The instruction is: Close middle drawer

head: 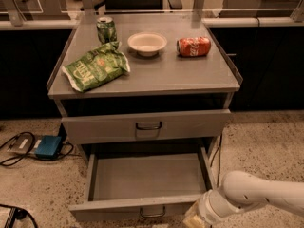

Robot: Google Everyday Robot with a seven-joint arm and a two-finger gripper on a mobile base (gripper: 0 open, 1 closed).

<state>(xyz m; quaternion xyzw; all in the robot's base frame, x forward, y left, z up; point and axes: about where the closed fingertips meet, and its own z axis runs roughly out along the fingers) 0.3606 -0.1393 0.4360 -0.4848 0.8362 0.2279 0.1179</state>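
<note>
The middle drawer (114, 209) of the grey cabinet stands pulled far out, with its wide shallow tray empty. Its low front panel carries a small dark loop handle (153, 213). The taller top drawer (95, 127) above it is shut. My white arm (256, 196) reaches in from the lower right. My gripper (194, 219) is at the bottom edge of the view, just in front of the drawer's front right corner and mostly cut off by the frame.
On the cabinet top (190, 75) are a green chip bag (95, 66), a green can (106, 30), a white bowl (147, 43) and a red can (194, 46) on its side. A blue box (48, 147) with cables lies on the floor to the left.
</note>
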